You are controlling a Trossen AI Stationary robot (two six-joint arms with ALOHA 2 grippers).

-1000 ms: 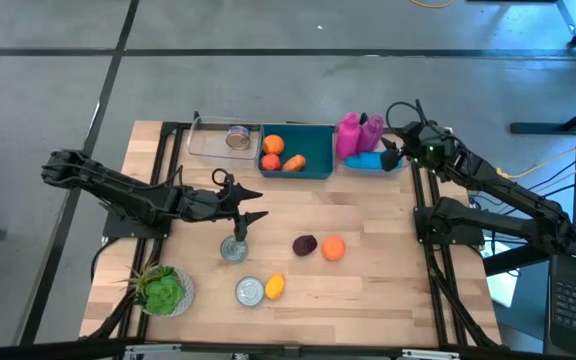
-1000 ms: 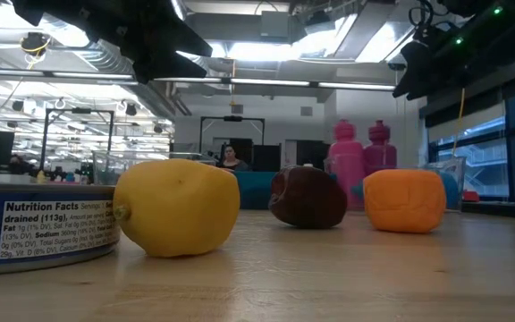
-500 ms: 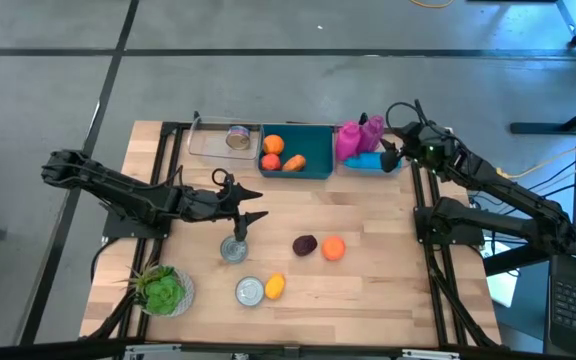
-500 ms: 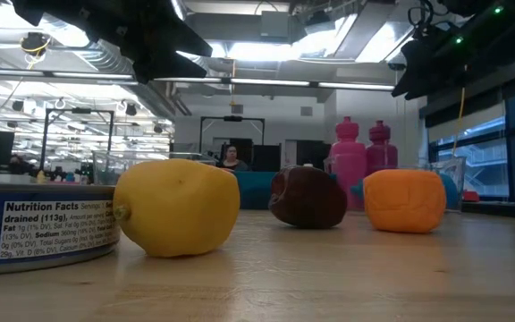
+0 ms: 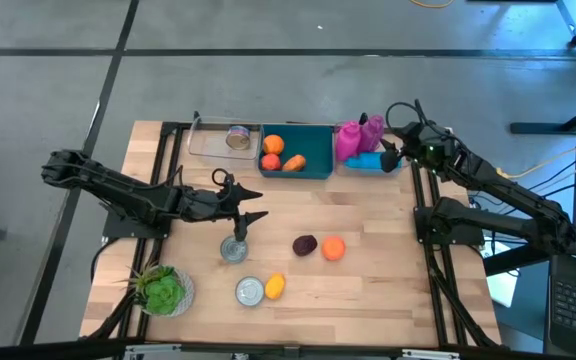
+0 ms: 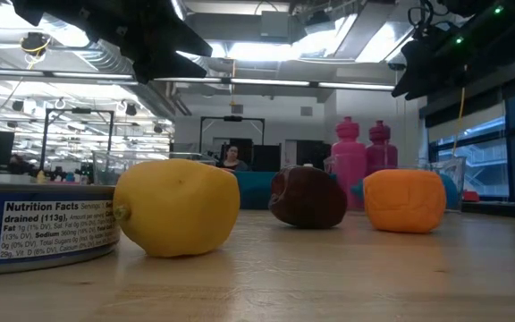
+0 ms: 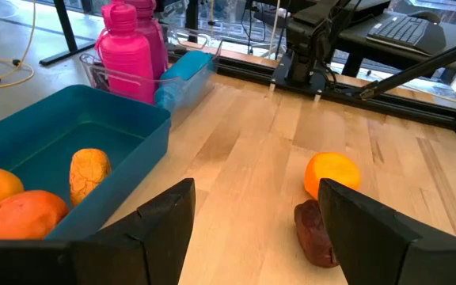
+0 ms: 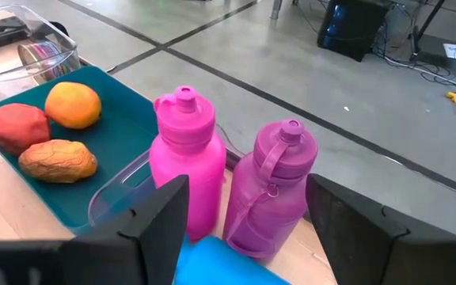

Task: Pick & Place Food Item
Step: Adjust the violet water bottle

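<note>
**A:** What lies on the bench [image 5: 388, 260]?

**B:** From above, a dark purple food item [image 5: 305, 245] and an orange one [image 5: 334, 248] sit side by side near the middle. Nearer the front edge, a yellow item [image 5: 275, 286] rests just beside a tin can [image 5: 250, 291]; from bench height the can is cut off by the frame. A leafy green item [image 5: 163, 291] lies at the front left corner.

**A:** And at the far edge?

**B:** A teal bin [image 5: 318, 165] holds three pieces of food. Beside it stand two pink bottles [image 5: 358, 136] in a clear tray, with a blue object I cannot identify. Another clear tray [image 5: 208, 145] holds a can.

**A:** Where are the arms?

**B:** The left end effector [image 5: 253, 217] hovers above the bench in front of the bin, fingers spread and holding nothing. A small tin can [image 5: 234, 249] sits below it. The right end effector [image 5: 388, 157] hangs by the bottles, fingers also spread and empty.
</note>
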